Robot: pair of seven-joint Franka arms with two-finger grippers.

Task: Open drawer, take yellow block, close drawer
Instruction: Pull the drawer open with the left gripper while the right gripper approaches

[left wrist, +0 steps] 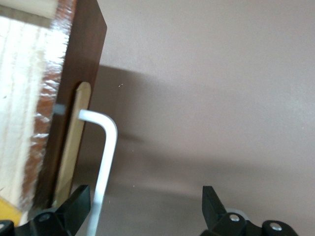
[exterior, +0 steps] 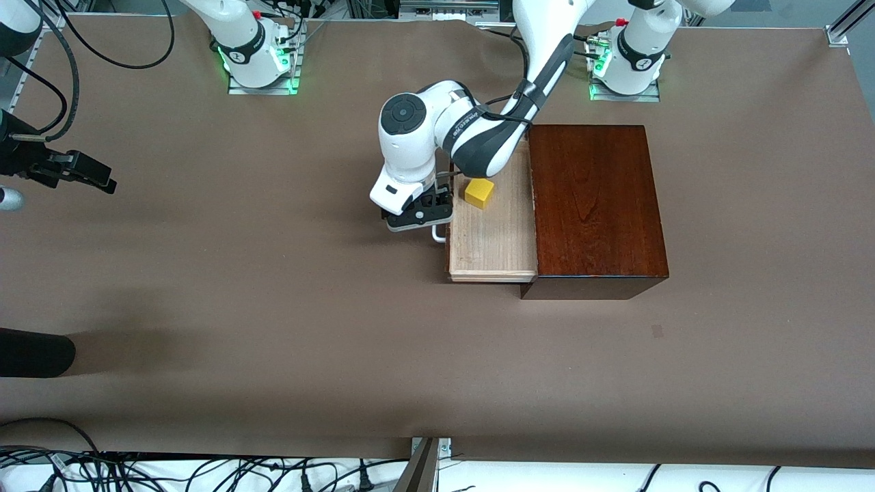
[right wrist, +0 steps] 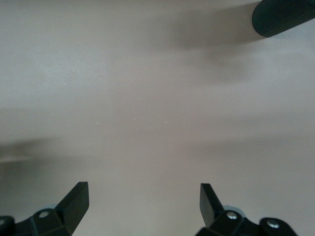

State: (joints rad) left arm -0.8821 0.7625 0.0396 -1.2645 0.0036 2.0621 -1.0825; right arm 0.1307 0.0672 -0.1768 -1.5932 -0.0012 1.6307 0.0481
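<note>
The drawer (exterior: pixel 492 239) stands pulled out of the dark mahogany box (exterior: pixel 595 205) toward the right arm's end of the table. The yellow block (exterior: pixel 479 193) lies on the drawer's pale wood floor, in the part farther from the front camera. My left gripper (exterior: pixel 420 217) hangs open just in front of the drawer front (left wrist: pixel 78 73). The white loop handle (left wrist: pixel 106 147) runs between its fingers, close to one finger (left wrist: pixel 78 201), and is not clamped. My right gripper (exterior: pixel 102 181) waits open over bare table at the right arm's end, with nothing between its fingertips (right wrist: pixel 78 196).
A black cylindrical object (exterior: pixel 34 352) reaches in over the table edge at the right arm's end, nearer the front camera; the right wrist view shows this cylinder (right wrist: pixel 283 17) too. Cables (exterior: pixel 205 471) lie along the table's front edge.
</note>
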